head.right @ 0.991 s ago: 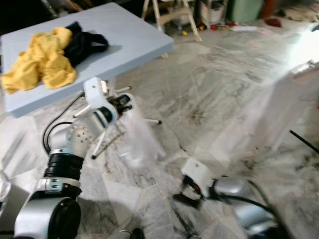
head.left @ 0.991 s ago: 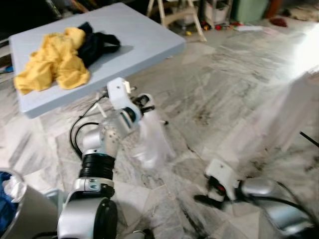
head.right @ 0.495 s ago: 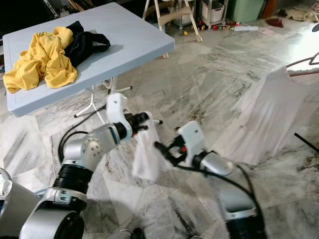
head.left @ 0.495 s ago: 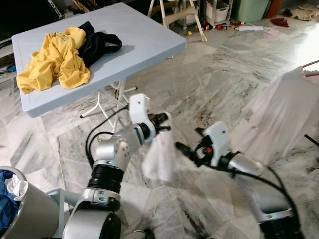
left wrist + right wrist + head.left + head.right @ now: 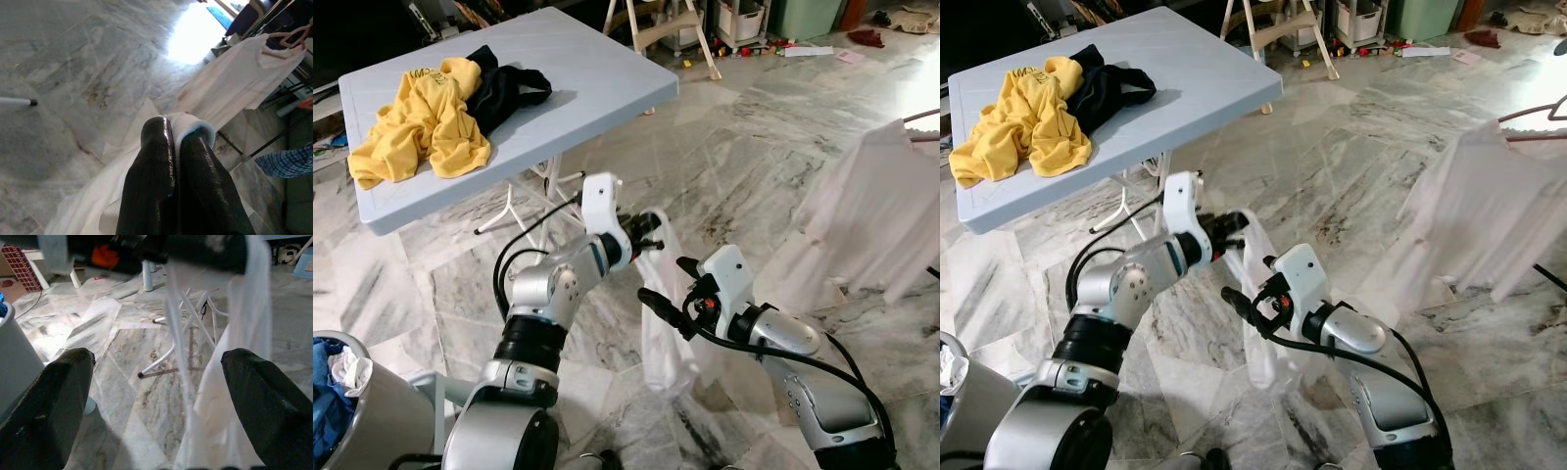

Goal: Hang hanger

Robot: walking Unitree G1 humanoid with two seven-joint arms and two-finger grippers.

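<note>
Left gripper (image 5: 651, 227) pinching white garment (image 5: 664, 323)

White garment (image 5: 664, 323), yellow shirt (image 5: 423, 117), black cloth (image 5: 505, 90), pale blue table (image 5: 597, 69), grey-veined marble floor (image 5: 773, 147)

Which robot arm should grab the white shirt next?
Probably the right. Its gripper has open jaws beside the hanging white shirt, while the left gripper is already shut on its top.

Home interior: marble floor (image 5: 773, 127), folding surface (image 5: 597, 69) bearing crumpled clothes (image 5: 421, 117), laundry basket (image 5: 357, 411) at 7 o'clock, toys (image 5: 754, 51) at 12.
</note>
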